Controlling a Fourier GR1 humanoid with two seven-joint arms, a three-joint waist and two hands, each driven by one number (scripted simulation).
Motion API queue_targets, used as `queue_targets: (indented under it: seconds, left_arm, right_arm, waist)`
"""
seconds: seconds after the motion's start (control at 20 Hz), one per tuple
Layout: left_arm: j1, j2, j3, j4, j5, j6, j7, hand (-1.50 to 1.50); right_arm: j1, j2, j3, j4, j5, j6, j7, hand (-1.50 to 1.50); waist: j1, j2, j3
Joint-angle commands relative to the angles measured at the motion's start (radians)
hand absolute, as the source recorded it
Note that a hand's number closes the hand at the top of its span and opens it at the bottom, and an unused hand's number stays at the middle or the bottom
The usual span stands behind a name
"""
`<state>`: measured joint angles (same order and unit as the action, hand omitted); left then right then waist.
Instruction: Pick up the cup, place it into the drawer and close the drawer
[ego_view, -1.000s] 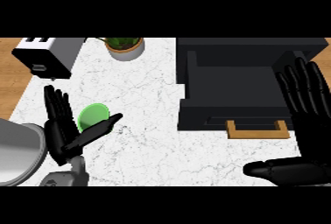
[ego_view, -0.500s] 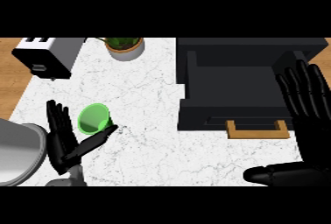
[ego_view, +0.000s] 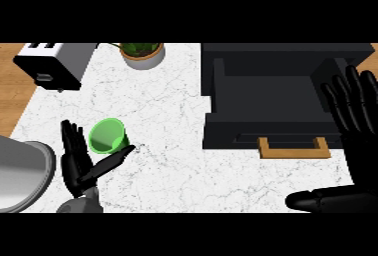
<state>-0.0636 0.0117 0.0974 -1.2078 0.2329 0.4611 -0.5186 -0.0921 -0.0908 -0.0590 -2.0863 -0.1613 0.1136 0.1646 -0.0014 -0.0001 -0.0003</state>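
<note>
Vs half a sec ago, our black left hand (ego_view: 80, 162) sits lower w/ fingers straight, thumb out under the small green plastic cup (ego_view: 108, 135), nothing gripped. Cup lies on the white marble counter (ego_view: 170, 120), left of the black drawer unit (ego_view: 277, 107). Right hand (ego_view: 354, 125) unchanged, open at right edge.

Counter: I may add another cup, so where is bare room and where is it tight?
Bare marble lies between the cup and the drawer, and below the plant. It is crowded at the left, where the left hand frames the cup. The right hand covers the right edge.
</note>
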Motion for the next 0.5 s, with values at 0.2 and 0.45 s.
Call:
queue_targets:
  seconds: [0.2, 0.45]
  left_arm:
    - [-0.024, -0.011, 0.069, 0.154, 0.051, -0.048, -0.152, -1.50]
    - [-0.154, 0.034, 0.145, 0.377, 0.089, -0.110, -0.204, -1.50]
  right_arm:
    - [-0.026, -0.004, 0.029, -0.013, 0.032, -0.005, 0.039, -1.50]
    - [0.009, 0.011, 0.012, 0.081, 0.018, 0.042, -0.081, -1.50]
  waist:
    - [0.001, 0.000, 0.000]
    - [-0.002, 0.002, 0.000]
